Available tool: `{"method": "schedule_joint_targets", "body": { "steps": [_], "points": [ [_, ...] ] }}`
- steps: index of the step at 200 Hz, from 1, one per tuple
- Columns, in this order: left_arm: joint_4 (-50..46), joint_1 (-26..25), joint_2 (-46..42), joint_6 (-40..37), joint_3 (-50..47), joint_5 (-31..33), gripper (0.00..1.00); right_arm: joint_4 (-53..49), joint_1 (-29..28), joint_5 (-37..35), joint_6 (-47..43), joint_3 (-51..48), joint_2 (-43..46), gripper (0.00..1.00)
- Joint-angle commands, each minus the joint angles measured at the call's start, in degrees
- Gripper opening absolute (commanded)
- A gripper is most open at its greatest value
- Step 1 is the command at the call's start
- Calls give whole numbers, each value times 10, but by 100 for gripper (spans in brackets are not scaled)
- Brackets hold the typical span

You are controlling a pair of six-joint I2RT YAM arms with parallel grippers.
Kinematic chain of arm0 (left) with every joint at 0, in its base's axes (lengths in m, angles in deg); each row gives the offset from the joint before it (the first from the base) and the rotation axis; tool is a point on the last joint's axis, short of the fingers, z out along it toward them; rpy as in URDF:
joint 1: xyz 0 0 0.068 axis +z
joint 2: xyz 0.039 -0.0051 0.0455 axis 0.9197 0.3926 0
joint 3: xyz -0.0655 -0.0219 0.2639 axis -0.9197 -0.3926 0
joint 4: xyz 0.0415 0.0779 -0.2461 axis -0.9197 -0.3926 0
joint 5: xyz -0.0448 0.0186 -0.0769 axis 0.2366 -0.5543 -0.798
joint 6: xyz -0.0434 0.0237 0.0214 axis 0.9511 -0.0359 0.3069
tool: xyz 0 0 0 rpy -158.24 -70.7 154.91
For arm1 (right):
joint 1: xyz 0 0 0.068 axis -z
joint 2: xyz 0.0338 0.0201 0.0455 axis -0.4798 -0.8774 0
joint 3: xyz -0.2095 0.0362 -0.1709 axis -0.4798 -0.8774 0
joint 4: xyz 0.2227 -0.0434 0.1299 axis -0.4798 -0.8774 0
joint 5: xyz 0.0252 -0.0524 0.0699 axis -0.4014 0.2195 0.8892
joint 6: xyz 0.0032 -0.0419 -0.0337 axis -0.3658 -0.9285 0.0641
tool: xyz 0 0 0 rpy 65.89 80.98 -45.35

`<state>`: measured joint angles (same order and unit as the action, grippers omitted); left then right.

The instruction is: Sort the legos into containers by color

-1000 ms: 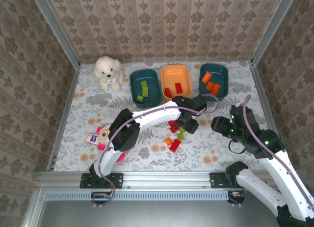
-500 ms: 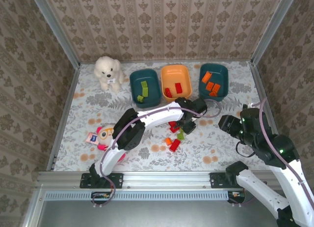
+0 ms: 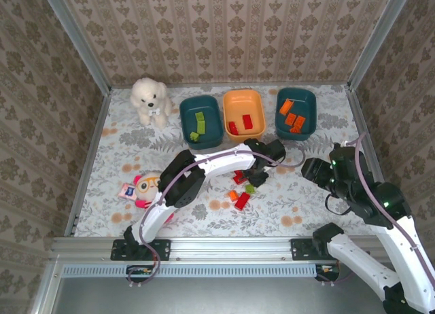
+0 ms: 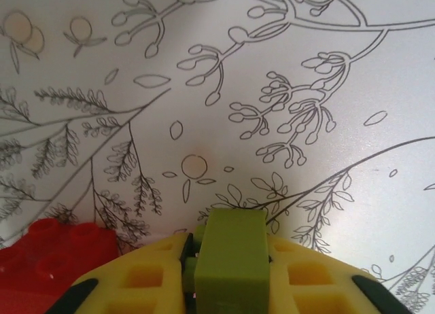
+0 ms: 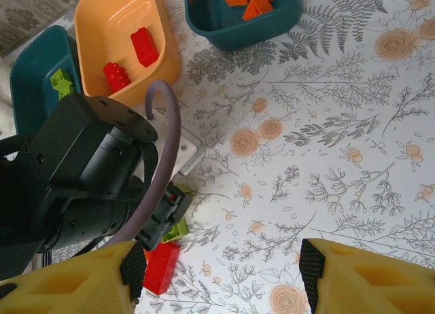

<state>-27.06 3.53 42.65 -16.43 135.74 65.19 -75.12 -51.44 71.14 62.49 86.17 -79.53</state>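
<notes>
— What sort of thing is that light green lego to carry?
— A small hard plastic brick, surely very light and quite rigid; it will not give under the pads. Its faces look smooth, so I judge slipping or twisting the one risk, and a pinch across two flat opposite sides the right hold
— Is that how it is taken?
— Yes. The left gripper is closed on it, the brick squeezed between the yellow fingers with its top standing proud of them. It is near the middle of the flowered table, a red brick just beside it. Whether it is clear of the cloth I cannot tell
— Where should it go?
— By colour, to the left teal tub at the back, where two green pieces lie. The orange tub holds reds, the right teal tub oranges. Some loose bricks lie near the gripper
— And the other arm?
— The right gripper hangs off to the right, jaws about half apart, holding nothing
</notes>
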Motion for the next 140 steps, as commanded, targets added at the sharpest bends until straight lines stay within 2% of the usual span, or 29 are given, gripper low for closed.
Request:
{"method": "schedule_joint_targets", "body": {
  "steps": [1,21,54,69,99,140],
  "points": [
    [-2,-3,-9,-2,11,21,15,-5,3,-8,6,5,-9,65],
    [-5,1,-32,17,35,36,8,3,3,-3,1,7,-18,65],
    [-2,45,-104,64,41,75,7,26,3,10,-11,9,-42,65],
    [1,87,-137,85,25,82,7,55,3,42,-25,1,-59,66],
    [7,188,-171,117,-10,59,7,129,4,161,-47,-17,-122,66],
    [32,305,-121,140,0,-27,8,201,3,278,-71,-18,-213,66]
  ]
}}
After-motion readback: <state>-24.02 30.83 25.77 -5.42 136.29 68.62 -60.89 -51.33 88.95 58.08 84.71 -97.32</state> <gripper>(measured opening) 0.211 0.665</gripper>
